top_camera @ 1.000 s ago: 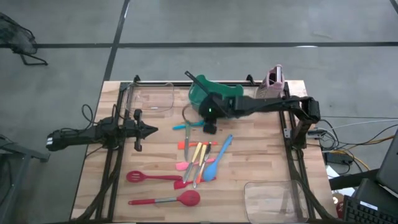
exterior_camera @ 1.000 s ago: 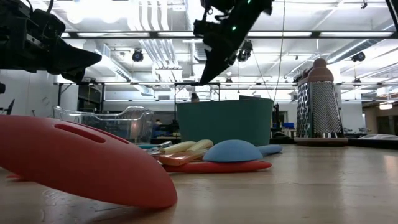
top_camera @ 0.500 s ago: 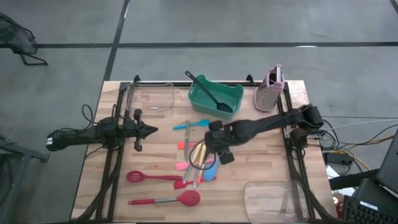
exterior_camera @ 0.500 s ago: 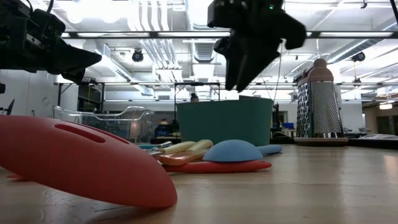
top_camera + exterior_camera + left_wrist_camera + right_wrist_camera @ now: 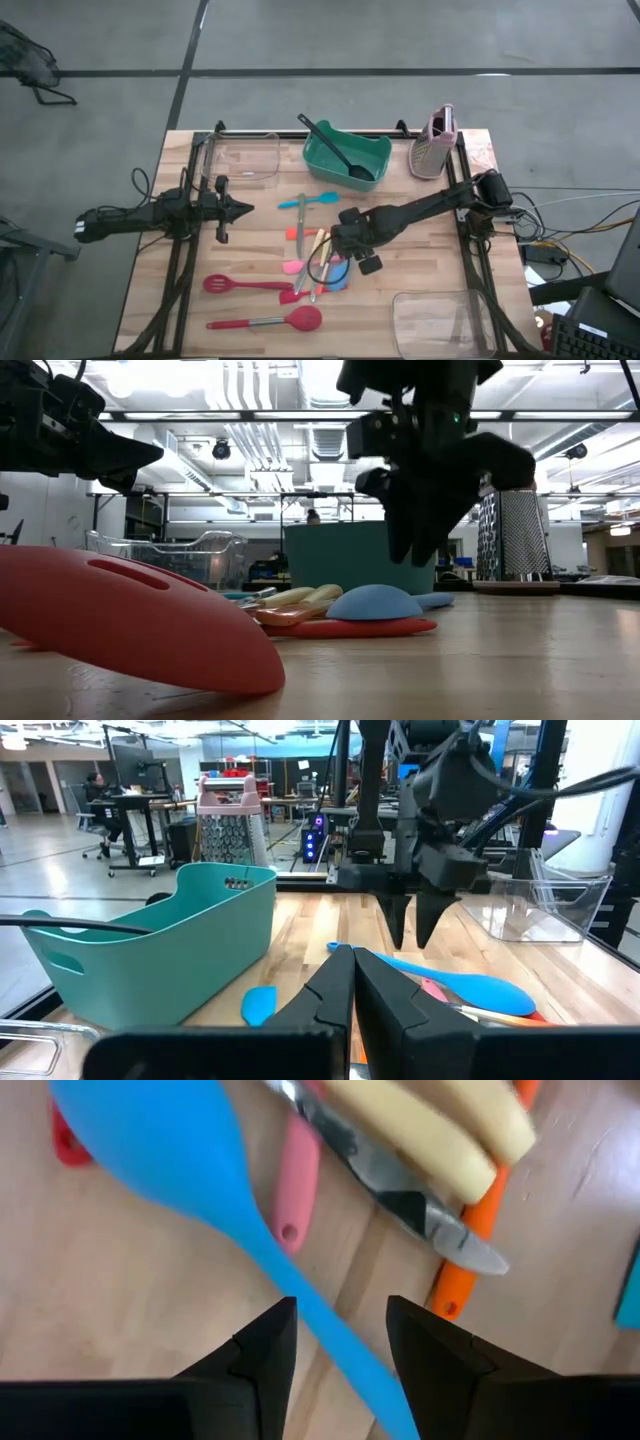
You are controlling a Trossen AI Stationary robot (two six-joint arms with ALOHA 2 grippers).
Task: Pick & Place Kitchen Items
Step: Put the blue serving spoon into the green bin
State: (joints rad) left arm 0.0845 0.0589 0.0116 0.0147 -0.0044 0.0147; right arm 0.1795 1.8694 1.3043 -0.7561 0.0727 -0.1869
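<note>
Right fingers [image 5: 265, 1355] parted, straddling blue spoon [image 5: 200, 1190] handle, not gripping.

A pile of utensils [image 5: 318, 262] was spread at mid-bench [image 5: 420, 260], with two spoons [image 5: 262, 304] nearer the front. A bin [image 5: 330, 152] was set behind the pile, a grater [image 5: 437, 145] to its right, a tub [image 5: 243, 155] to its left. The right hand [image 5: 342, 252] was held over the pile, the left hand [image 5: 238, 210] at the bench's left.
</note>
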